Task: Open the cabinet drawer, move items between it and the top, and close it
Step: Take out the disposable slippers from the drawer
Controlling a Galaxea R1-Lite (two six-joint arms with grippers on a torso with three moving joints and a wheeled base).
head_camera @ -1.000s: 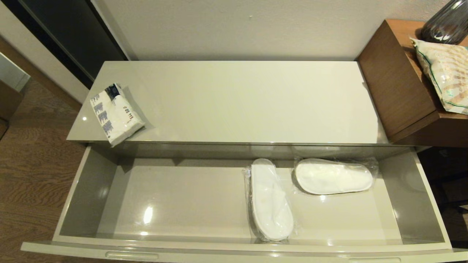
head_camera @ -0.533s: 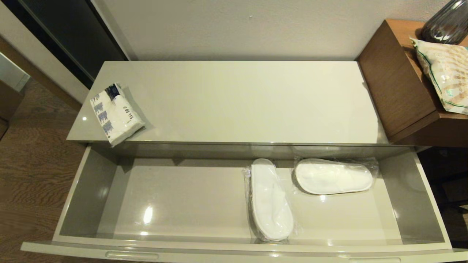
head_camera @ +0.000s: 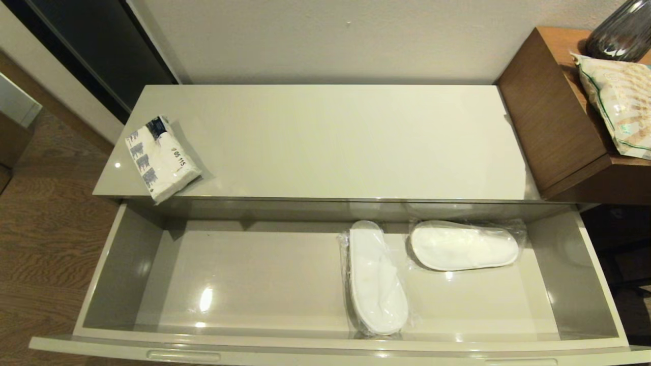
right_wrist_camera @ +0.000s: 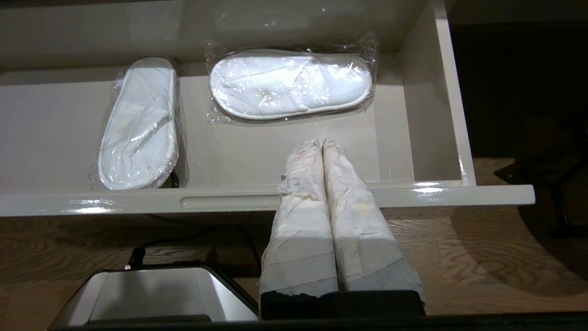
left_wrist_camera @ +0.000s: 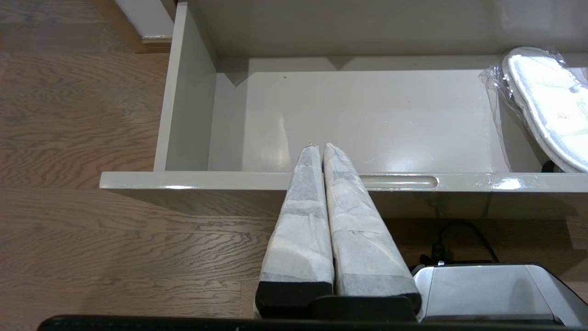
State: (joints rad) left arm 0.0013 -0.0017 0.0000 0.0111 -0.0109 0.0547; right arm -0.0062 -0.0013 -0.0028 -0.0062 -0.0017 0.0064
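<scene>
Two wrapped white slippers (head_camera: 376,279) lie in my open glossy grey-beige drawer (head_camera: 325,345); white blue-printed tissue pack (head_camera: 160,157) on cream top (head_camera: 330,142). Both my grippers, left (left_wrist_camera: 320,146) and right (right_wrist_camera: 319,141), parked before the drawer front, pressed shut, empty. Next: probably swap items.

You see the cabinet drawer (head_camera: 127,264) pulled fully out, a wide, shallow, glossy grey-beige tray with 2 slim slot notches along its front rim. In its right half lie 2 white slippers in clear wrap: the lengthwise slipper (head_camera: 375,278) runs from back wall to front rim, and the crosswise slipper (head_camera: 464,246) lies along the back, just beside it. The tissue pack (head_camera: 160,158), white with blue print, rests angled on the top (head_camera: 330,137), at its front left corner.
</scene>
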